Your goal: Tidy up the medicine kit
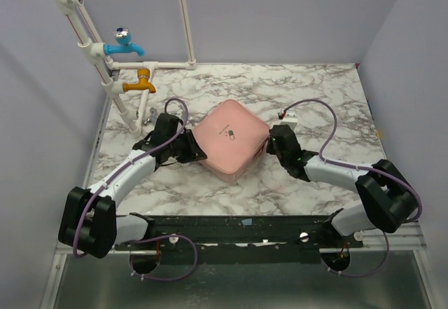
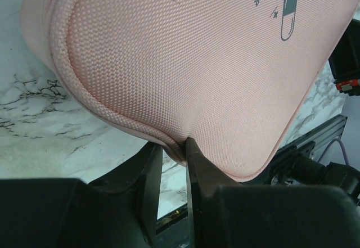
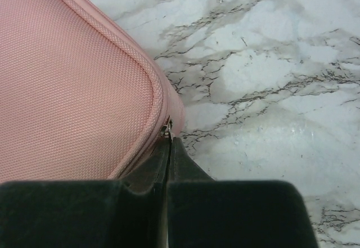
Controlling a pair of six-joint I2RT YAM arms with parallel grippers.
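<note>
Top view: 1 medicine kit (image 1: 231, 141) lies zipped shut at the middle of the marble table (image 1: 322, 92), turned corner-on like a diamond; its contents are hidden. The left claw (image 1: 190, 149) meets its 8 o'clock side and the right claw (image 1: 271, 144) its 3 o'clock corner. Bare marble lies open at 12 and 6 o'clock of the kit. At 11 o'clock, 2 taps hang on a white pipe frame (image 1: 112, 64): 1 blue tap (image 1: 124, 43) and 1 orange tap (image 1: 140, 83).

Left wrist view: the left claw (image 2: 175, 147) stands narrow, pinching the kit's piped rim at 6 o'clock. The lid fills the frame, with 1 pill logo (image 2: 288, 10) at 1 o'clock. Marble shows at 9 o'clock.

Right wrist view: the right claw (image 3: 169, 147) is closed, its tips touching at the metal zip pull (image 3: 166, 128) on the kit's rounded corner. Whether the pull is nipped between them, I cannot tell. Open marble spreads from 12 to 4 o'clock.
</note>
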